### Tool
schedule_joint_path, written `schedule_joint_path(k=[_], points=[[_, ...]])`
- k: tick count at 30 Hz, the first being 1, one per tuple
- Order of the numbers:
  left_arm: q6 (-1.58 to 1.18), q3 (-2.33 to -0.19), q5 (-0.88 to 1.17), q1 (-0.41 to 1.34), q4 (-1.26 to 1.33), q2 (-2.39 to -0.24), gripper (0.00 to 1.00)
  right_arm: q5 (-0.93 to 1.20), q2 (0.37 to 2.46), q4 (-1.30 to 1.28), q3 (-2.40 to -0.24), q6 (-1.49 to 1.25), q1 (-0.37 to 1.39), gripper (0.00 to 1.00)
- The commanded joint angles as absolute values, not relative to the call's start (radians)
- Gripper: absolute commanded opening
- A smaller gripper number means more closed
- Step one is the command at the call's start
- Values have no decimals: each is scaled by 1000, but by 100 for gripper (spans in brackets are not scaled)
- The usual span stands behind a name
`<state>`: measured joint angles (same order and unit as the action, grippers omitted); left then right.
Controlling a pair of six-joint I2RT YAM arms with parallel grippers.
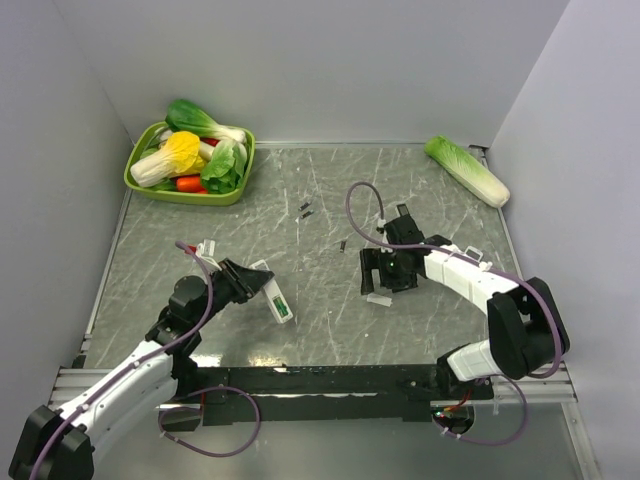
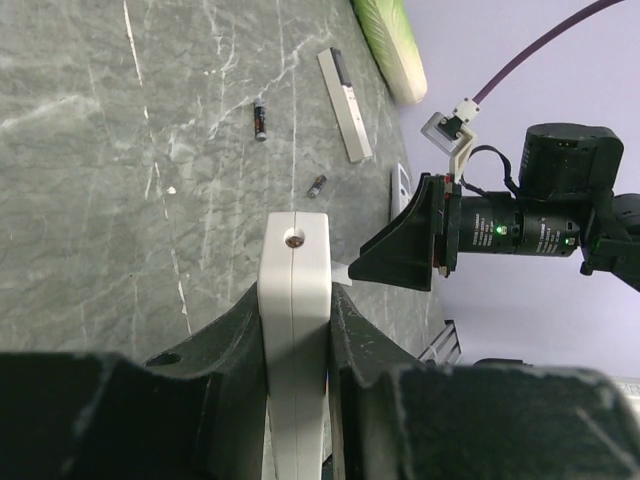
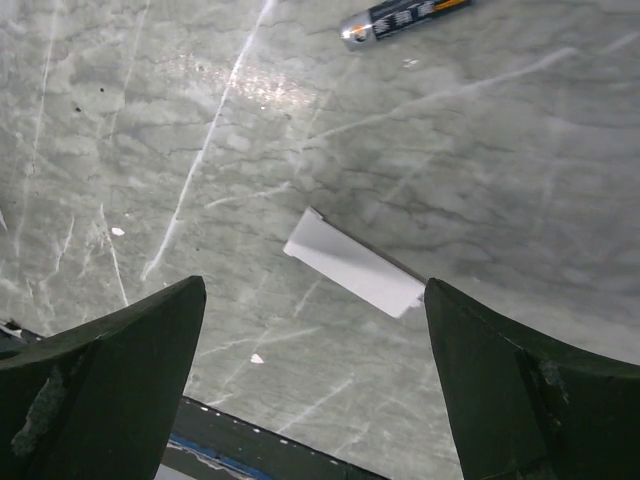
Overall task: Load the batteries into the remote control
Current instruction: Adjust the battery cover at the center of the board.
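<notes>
Squarely in left gripper [image 2: 293, 303], remote control [image 2: 295, 255]

1. The remote control's [image 2: 293, 330] lower length is hidden inside the left claw [image 2: 295, 300] and cut off by the bottom edge.
2. A small cell [image 3: 400, 18] runs off the top edge, its label unreadable.
3. In the top view, a pair of dark cells [image 1: 304, 209] is too small to identify.

Remote control [image 1: 279, 303]: long, slim white bar at the near-left of the table, clamped between the fingers of the left gripper [image 1: 258, 280]. Free end points near-right; green-lined recess faces up. Whether cells sit inside cannot be told.
Battery [image 1: 343, 243]: slim dark cell with a silvery tip, lying flat mid-table, far-right of the remote and apart from it.
</notes>
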<state>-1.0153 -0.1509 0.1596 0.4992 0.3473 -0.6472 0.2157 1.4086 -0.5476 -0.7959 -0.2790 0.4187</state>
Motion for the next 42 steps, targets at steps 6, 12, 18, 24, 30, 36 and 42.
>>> schedule_joint_path(k=[6, 12, 18, 24, 30, 36, 42], points=[[-1014, -163, 160, 502, 361, -607, 2, 215, 1417, -545, -811, -232, 387, 97], [-1017, -163, 163, 502, 365, -606, 1, 262, 1468, -541, -813, -199, 388, 97], [-1014, -167, 160, 502, 351, -598, 2, 290, 1489, -526, -793, -202, 391, 97], [-1014, -167, 160, 502, 357, -600, 1, 311, 1480, -549, -775, -210, 420, 97], [-1016, -170, 166, 502, 361, -606, 2, 333, 1453, -552, -738, -253, 468, 97], [-1017, -170, 163, 502, 357, -598, 2, 325, 1388, -529, -704, -343, 563, 96], [-1019, -169, 163, 502, 351, -589, 2, 327, 1391, -456, -713, -425, 672, 96]])
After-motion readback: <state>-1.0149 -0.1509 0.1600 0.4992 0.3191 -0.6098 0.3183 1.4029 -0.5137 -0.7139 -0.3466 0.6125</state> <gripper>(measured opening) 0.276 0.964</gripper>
